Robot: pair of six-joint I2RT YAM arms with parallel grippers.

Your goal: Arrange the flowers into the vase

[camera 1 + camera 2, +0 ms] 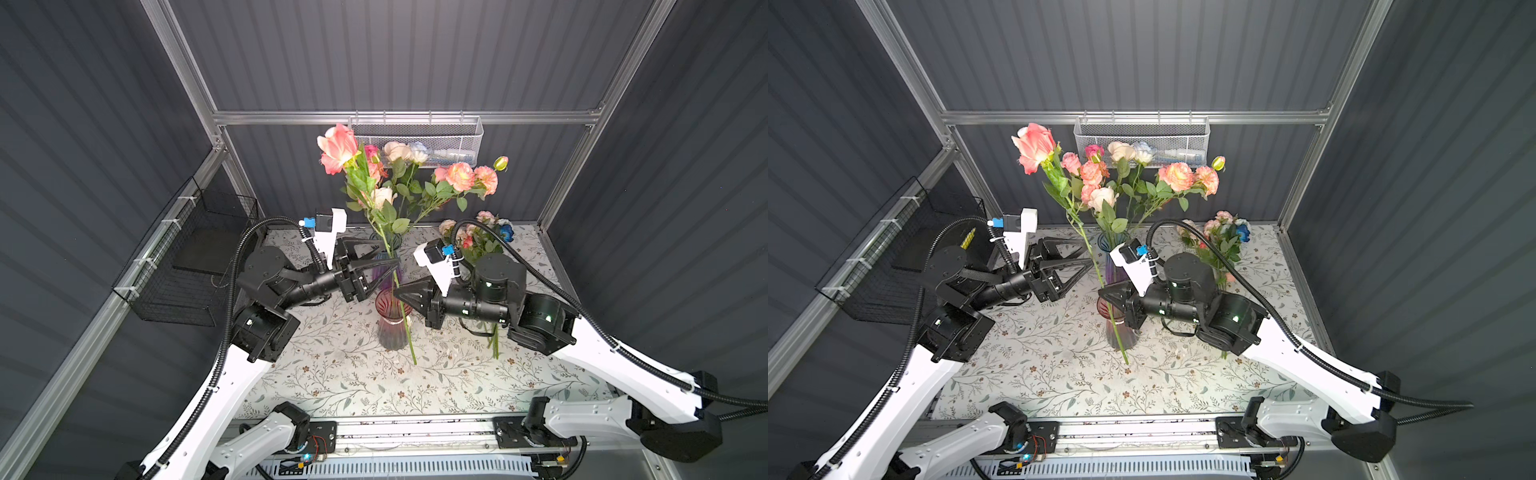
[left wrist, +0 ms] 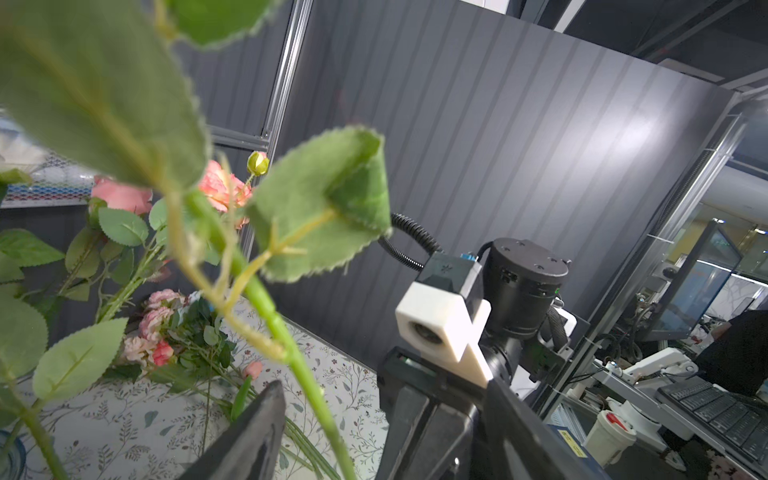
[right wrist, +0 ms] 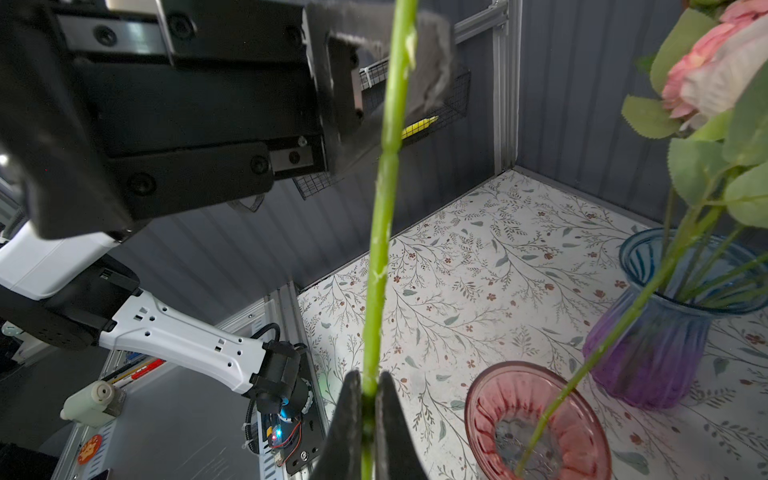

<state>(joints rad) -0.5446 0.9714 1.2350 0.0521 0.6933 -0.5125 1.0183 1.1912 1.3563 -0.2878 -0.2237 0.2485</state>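
— What step are they on?

— Mid-placement, I'd say. On the table (image 1: 332, 374), with its sprig-printed cloth, the blue vase (image 3: 665, 332) at the back holds a full bunch. The pink vase (image 1: 392, 328) in front looks to have one thin stalk in it. A heap of loose flowers (image 1: 478, 239) lies at the back right.

— And the one in the air?

— A big pink rose (image 1: 336, 147), held high above both vases and leaning. Its stem (image 3: 380, 232) slants down past the pink vase's rim. The cut end seems to hang outside the mouth, on the near side.

— Who has it?

— The right claw (image 3: 369, 390) is pinched tight on the stem, low down. The left claw (image 1: 1086, 253) is spread wide, with the stem running between its black wedge fingers higher up, not touching that I can see.

— So what next?

— My guess is that the end must be lifted clear of the rim and then lowered in. Perhaps the left one will steady the top first.

— Tricky stuff?

— The glass is ribbed, flared and see-through. The stem is slick, green and knobbly, and the leaves are cloth-like with saw edges. It's top-heavy, so it could swivel in a narrow pinch.
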